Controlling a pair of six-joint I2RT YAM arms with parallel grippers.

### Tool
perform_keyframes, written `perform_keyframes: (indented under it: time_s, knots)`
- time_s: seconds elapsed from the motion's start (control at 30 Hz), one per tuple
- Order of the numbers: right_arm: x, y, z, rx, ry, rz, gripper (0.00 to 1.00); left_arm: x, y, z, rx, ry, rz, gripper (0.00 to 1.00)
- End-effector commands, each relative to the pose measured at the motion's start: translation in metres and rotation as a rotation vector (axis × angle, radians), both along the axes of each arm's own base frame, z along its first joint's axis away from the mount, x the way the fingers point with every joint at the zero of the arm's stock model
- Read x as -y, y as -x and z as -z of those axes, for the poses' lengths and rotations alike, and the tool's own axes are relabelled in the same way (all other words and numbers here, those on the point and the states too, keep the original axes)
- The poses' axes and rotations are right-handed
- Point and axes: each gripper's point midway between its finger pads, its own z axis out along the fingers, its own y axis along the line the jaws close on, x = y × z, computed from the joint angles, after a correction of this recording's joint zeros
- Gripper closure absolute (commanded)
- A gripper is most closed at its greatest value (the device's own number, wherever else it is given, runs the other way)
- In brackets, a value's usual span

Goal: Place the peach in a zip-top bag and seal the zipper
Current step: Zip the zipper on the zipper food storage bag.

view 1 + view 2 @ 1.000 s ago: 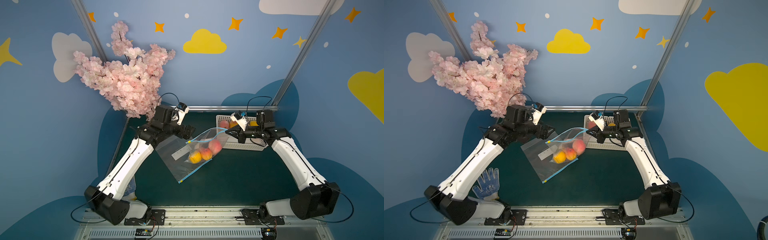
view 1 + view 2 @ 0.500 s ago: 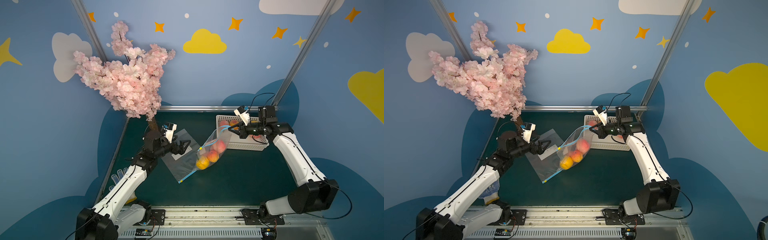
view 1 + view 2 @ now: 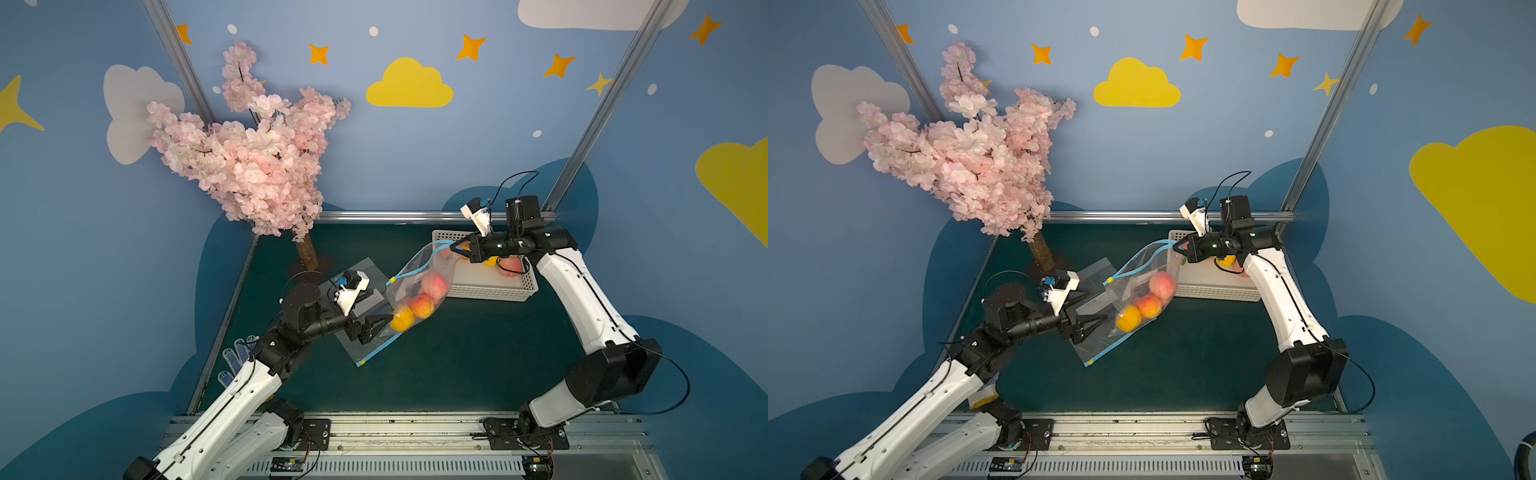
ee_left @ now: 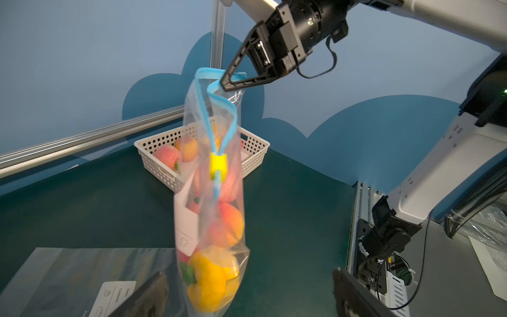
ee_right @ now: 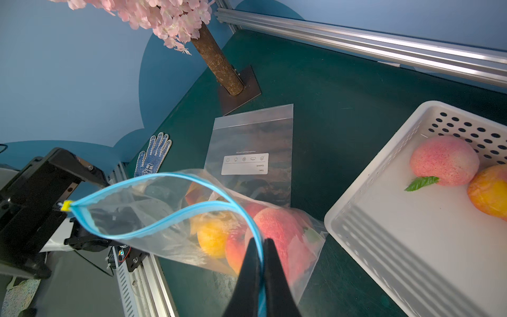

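Dangling zip-top bag [image 3: 409,293] from right gripper [image 3: 454,248], clamped on zipper rim [image 3: 443,242] | peach [image 3: 435,284] sitting inside, mouth gaping | left gripper [image 3: 379,327] splayed wide, empty | slider [image 3: 389,282] lying at its 1 o'clock, nearer.

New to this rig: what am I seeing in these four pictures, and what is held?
Two white robot arms work over a green table. Two pictures look down from above; two come from cameras on the arms' wrists. The right fingers are pinched shut on the zipper edge of a clear zip-top bag, hanging open with peaches inside. The left fingers are spread, holding nothing. On the table: a white basket of fruit, a spare flat bag, a glove and a blossom tree.
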Motion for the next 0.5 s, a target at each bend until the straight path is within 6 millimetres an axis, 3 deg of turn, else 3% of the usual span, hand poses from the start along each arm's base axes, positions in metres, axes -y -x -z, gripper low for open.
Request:
perform_keyframes:
  time_s: [0.0,0.13,0.27,0.47]
  knots:
    - [-0.001,0.002,-0.005,-0.021,-0.008,0.008,1.00,0.006,-0.020,0.004,0.087,-0.022,-0.052,0.16]
    - [-0.003,0.005,-0.006,-0.020,-0.015,-0.007,1.00,0.005,-0.056,0.008,0.123,-0.007,-0.185,0.26]
    - [-0.003,0.009,-0.005,-0.022,-0.015,-0.017,1.00,-0.008,-0.082,0.005,0.153,0.013,-0.322,0.27]
    - [-0.003,0.009,-0.005,-0.022,-0.021,-0.023,1.00,-0.014,-0.092,0.001,0.115,0.072,-0.328,0.26]
